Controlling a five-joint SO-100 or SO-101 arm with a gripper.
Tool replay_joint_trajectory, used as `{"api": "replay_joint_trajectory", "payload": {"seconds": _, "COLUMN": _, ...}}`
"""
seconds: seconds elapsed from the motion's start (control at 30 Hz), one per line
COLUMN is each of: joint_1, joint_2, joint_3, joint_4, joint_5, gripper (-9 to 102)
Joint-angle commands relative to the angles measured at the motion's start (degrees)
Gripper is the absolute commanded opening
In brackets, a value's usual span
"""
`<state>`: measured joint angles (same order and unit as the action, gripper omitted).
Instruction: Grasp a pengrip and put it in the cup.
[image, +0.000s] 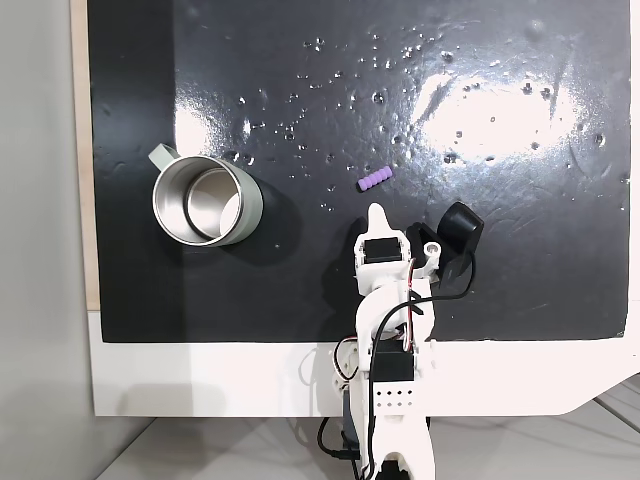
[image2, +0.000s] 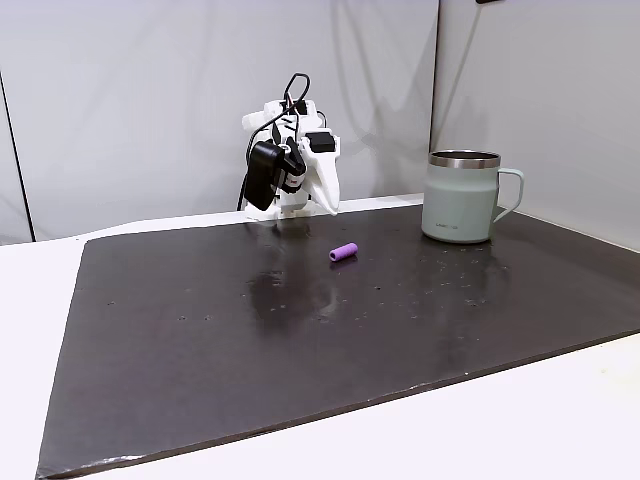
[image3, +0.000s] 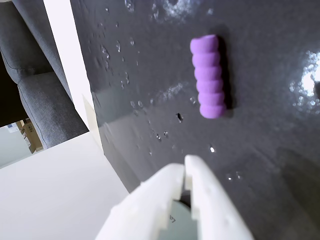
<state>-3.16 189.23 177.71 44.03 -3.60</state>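
The purple ribbed pengrip (image: 373, 179) lies on the black mat, also seen in a fixed view (image2: 343, 252) and large in the wrist view (image3: 209, 76). My white gripper (image: 376, 213) hangs just short of it, shut, with nothing between its fingers; the wrist view shows the tips (image3: 184, 167) pressed together a little way from the pengrip. In a fixed view the gripper (image2: 330, 207) hovers above the mat behind the pengrip. The cup (image: 206, 200), steel inside and grey-green outside, stands upright at the left, apart from both; it is at the right in a fixed view (image2: 462, 196).
The black mat (image: 500, 250) covers most of the white table (image: 200, 380). A black camera (image: 458, 230) rides on the arm's right side. Water droplets and glare speckle the mat's far part. White walls stand behind the table (image2: 150, 100).
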Motion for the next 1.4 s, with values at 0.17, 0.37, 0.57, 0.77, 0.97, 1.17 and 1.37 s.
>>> {"api": "replay_joint_trajectory", "payload": {"seconds": 0.17, "joint_1": -1.3, "joint_2": 0.8, "joint_3": -0.1, "joint_4": 0.1, "joint_5": -1.2, "gripper": 0}}
{"api": "replay_joint_trajectory", "payload": {"seconds": 0.37, "joint_1": -1.1, "joint_2": 0.8, "joint_3": -0.4, "joint_4": 0.1, "joint_5": -1.2, "gripper": 0}}
{"api": "replay_joint_trajectory", "payload": {"seconds": 0.57, "joint_1": 0.9, "joint_2": -0.4, "joint_3": -7.1, "joint_4": 5.5, "joint_5": -2.5, "gripper": 0}}
{"api": "replay_joint_trajectory", "payload": {"seconds": 0.77, "joint_1": 1.3, "joint_2": -18.5, "joint_3": -19.1, "joint_4": 4.9, "joint_5": -4.9, "gripper": 0}}
{"api": "replay_joint_trajectory", "payload": {"seconds": 0.97, "joint_1": 3.3, "joint_2": -40.9, "joint_3": -33.6, "joint_4": 1.6, "joint_5": -6.1, "gripper": 1}}
{"api": "replay_joint_trajectory", "payload": {"seconds": 1.17, "joint_1": 3.9, "joint_2": -58.6, "joint_3": -44.5, "joint_4": 3.0, "joint_5": -6.9, "gripper": 16}}
{"api": "replay_joint_trajectory", "payload": {"seconds": 1.37, "joint_1": 2.5, "joint_2": -67.5, "joint_3": -49.6, "joint_4": 4.6, "joint_5": -7.6, "gripper": 24}}
